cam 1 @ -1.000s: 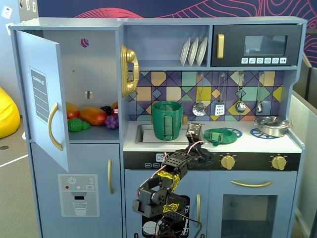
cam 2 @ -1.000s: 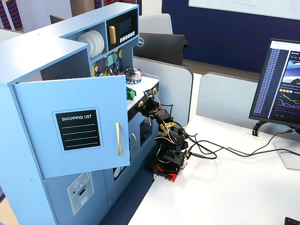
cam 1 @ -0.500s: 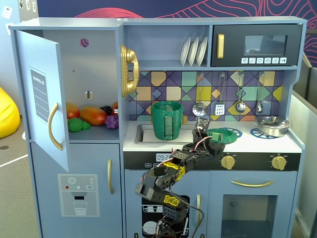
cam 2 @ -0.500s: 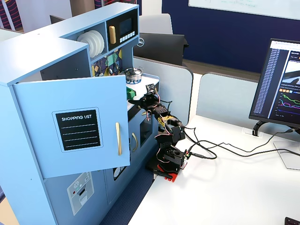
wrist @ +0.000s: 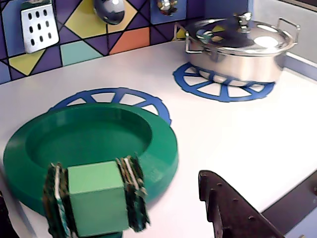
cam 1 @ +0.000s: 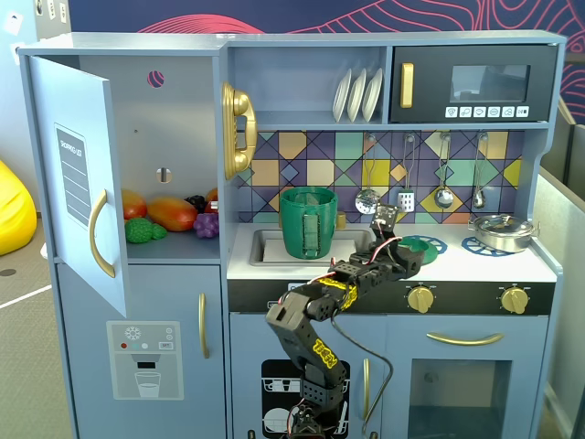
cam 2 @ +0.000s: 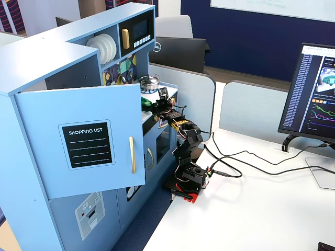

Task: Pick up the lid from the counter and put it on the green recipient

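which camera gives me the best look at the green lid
The wrist view: the lid takes up the lower left of the frame, lying on a blue burner ring. A fixed view shows only a sliver behind the gripper; the other fixed view leaves it too small to tell.

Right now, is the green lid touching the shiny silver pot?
Apart. The wrist view shows a wide stretch of bare white counter between the lid and the silver pot.

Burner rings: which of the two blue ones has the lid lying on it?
The left ring in the wrist view, nearer the sink: the green lid covers most of it. The other ring carries the silver pot.
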`<state>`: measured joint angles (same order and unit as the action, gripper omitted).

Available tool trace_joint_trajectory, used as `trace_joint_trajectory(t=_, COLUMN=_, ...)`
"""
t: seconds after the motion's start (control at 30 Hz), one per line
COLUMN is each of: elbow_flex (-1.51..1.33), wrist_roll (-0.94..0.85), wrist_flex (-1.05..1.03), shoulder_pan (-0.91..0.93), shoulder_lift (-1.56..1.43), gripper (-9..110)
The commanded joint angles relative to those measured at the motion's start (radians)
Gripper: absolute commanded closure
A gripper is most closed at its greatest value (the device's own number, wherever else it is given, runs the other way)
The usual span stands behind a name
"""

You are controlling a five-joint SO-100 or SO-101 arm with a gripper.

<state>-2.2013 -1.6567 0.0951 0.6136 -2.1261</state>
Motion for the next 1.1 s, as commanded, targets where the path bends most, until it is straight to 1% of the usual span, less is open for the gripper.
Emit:
trace_joint_trajectory(t=0.0, elbow_flex=0.123, wrist_roll=0.012, wrist_flex=0.043, shoulder_pan=-0.026, shoulder_lift=0.043, gripper=58)
trace_joint_trajectory(t=0.53, elbow_flex=0.213, wrist_roll=0.009, wrist_flex=0.103, shoulder_pan=-0.055, shoulder_lift=0.219, gripper=64)
trace_joint_trajectory(t=0.57, elbow_flex=0.216, wrist_roll=0.003, wrist_flex=0.106, shoulder_pan=-0.060, shoulder_lift=0.227, gripper=68)
trace_joint_trajectory(t=0.6, elbow_flex=0.216, wrist_roll=0.000, wrist_flex=0.112, shoulder_pan=-0.066, shoulder_lift=0.232, gripper=74)
trace_joint_trajectory(t=0.7, elbow_flex=0.204, wrist_roll=-0.029, wrist_flex=0.129, shoulder_pan=-0.086, shoulder_lift=0.239, gripper=99)
trace_joint_trajectory(t=0.73, elbow_flex=0.199, wrist_roll=-0.028, wrist_flex=0.143, shoulder_pan=-0.087, shoulder_lift=0.242, gripper=102)
trace_joint_trajectory(t=0.9, elbow_flex=0.179, wrist_roll=-0.009, wrist_flex=0.222, shoulder_pan=-0.098, shoulder_lift=0.236, gripper=102)
trace_joint_trajectory(t=1.07, elbow_flex=0.241, wrist_roll=-0.017, wrist_flex=0.221, shoulder_pan=-0.100, shoulder_lift=0.201, gripper=102)
